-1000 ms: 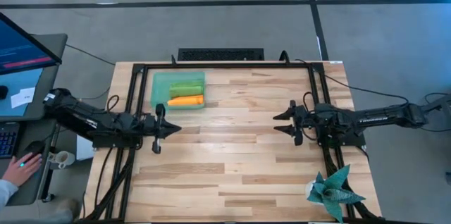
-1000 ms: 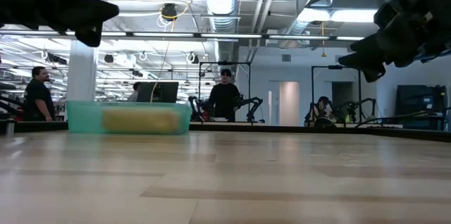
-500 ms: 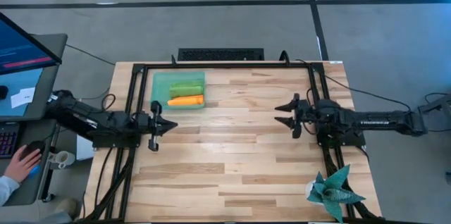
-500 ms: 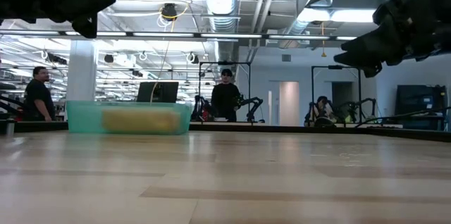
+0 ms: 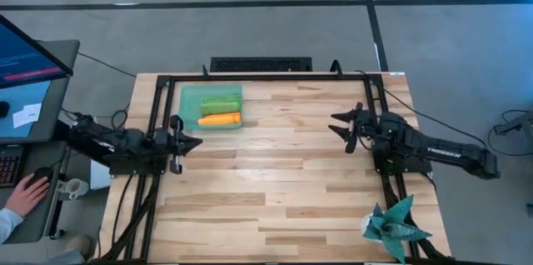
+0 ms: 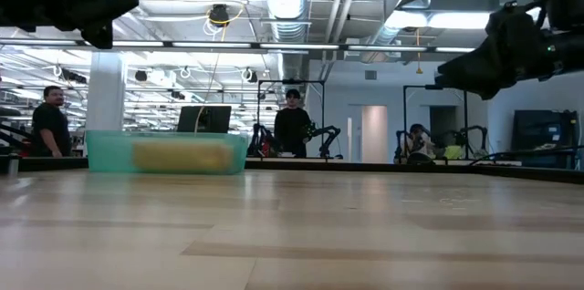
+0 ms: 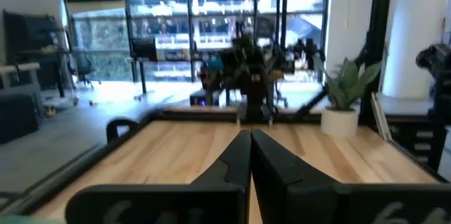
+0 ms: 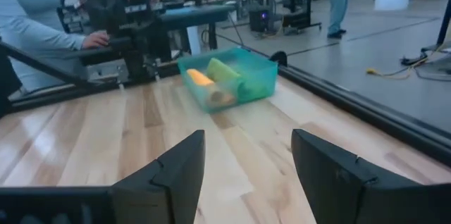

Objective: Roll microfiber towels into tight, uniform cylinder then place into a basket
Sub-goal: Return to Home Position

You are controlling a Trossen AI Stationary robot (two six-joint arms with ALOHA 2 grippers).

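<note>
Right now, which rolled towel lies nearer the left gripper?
The orange towel, on the basket side facing the left gripper; the green towel lies beyond it.

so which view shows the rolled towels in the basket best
The high view: straight down, it shows the green roll and orange roll side by side inside the basket. The right wrist view shows both obliquely; the low view only a blur through the wall; the left wrist view, neither.

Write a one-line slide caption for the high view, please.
Rolled orange towel and green towel lie in the basket; left tool shut, right tool open, both empty.
</note>
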